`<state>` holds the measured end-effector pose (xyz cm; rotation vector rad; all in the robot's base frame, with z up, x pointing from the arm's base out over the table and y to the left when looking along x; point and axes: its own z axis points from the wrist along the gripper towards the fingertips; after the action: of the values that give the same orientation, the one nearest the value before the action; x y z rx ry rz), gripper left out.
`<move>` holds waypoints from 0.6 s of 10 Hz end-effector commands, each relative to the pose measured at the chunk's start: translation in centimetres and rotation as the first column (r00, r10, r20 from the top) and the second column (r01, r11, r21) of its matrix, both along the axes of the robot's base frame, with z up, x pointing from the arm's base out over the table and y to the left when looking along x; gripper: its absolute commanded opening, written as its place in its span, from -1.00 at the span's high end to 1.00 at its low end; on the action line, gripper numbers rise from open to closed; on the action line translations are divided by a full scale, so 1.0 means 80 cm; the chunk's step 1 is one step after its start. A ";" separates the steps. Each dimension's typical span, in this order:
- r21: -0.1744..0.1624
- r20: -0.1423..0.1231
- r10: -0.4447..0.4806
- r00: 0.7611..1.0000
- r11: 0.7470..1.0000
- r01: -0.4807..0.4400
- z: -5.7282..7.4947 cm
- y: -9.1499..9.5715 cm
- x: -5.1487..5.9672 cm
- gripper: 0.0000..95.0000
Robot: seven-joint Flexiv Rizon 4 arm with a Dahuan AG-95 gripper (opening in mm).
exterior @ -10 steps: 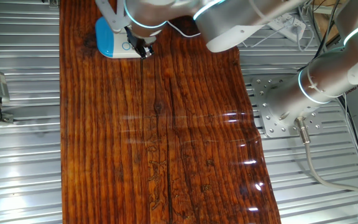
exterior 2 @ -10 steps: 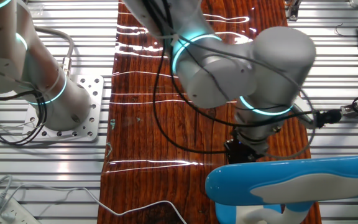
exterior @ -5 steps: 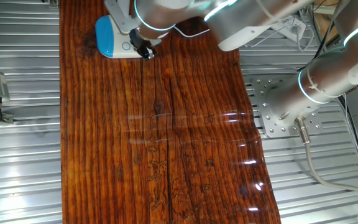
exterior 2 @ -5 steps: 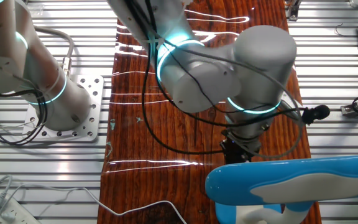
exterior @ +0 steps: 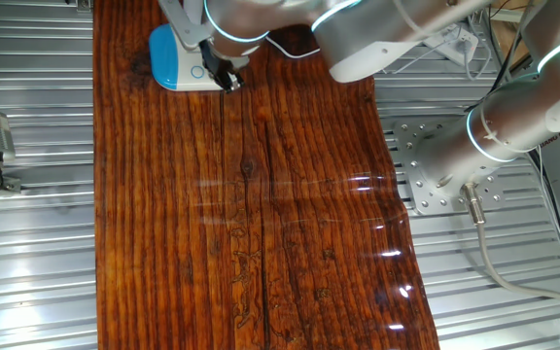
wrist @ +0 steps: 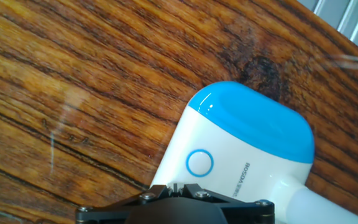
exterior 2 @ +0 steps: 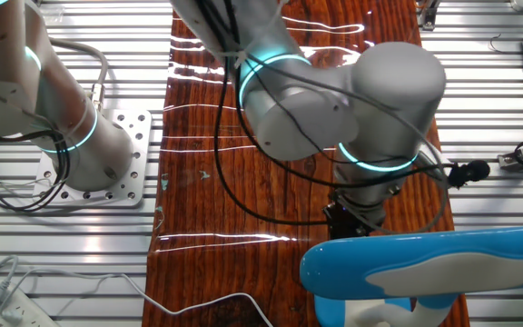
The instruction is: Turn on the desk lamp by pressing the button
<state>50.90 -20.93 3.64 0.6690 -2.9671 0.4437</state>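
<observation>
- One desk lamp [exterior: 175, 58] sits at the far left corner of the wooden bench [exterior: 261, 224] in one fixed view, its rounded base flat on the wood.
- In the hand view the base [wrist: 241, 149] runs its long axis from the lower left, white part, up to the right, blue cap; the neck [wrist: 316, 208] leaves at the lower right corner.
- One button [wrist: 199, 163], a blue-ringed circle, lies on the white part of the base near the jaws' end.
- In the other fixed view the lamp's head [exterior 2: 425, 263] fills the bottom right, long axis roughly level across the picture.
- One gripper [exterior: 224, 76] hangs over the right-hand edge of the base in the fixed view, tips right beside the button; I cannot tell whether they touch it.
- The jaws are clenched; the hand view shows their black housing [wrist: 173, 208] at the bottom edge.
- Against half a second ago, the wrist has swung back slightly to the left in the fixed view, much as it stood a second ago; the tips remain at the same spot by the base.
- In the other fixed view the big elbow joint [exterior 2: 389, 100] has shifted a little to the right; the lamp has not moved.
- One arm, mounted on one grey bolt plate [exterior: 426, 165] beside the bench.
</observation>
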 end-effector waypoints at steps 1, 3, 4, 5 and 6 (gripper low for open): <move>0.034 -0.005 0.002 1.000 0.999 -0.002 -0.046 -0.013 0.001 1.00; 0.031 -0.010 0.022 1.000 0.999 -0.021 -0.046 -0.013 0.001 1.00; 0.032 -0.026 0.014 1.000 0.999 -0.013 -0.046 -0.013 0.001 1.00; 0.034 -0.029 0.013 0.999 0.999 -0.012 -0.046 -0.013 0.001 1.00; 0.036 -0.029 0.013 0.999 0.999 -0.012 -0.046 -0.013 0.001 1.00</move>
<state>50.96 -21.09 3.70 0.7020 -2.9446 0.3957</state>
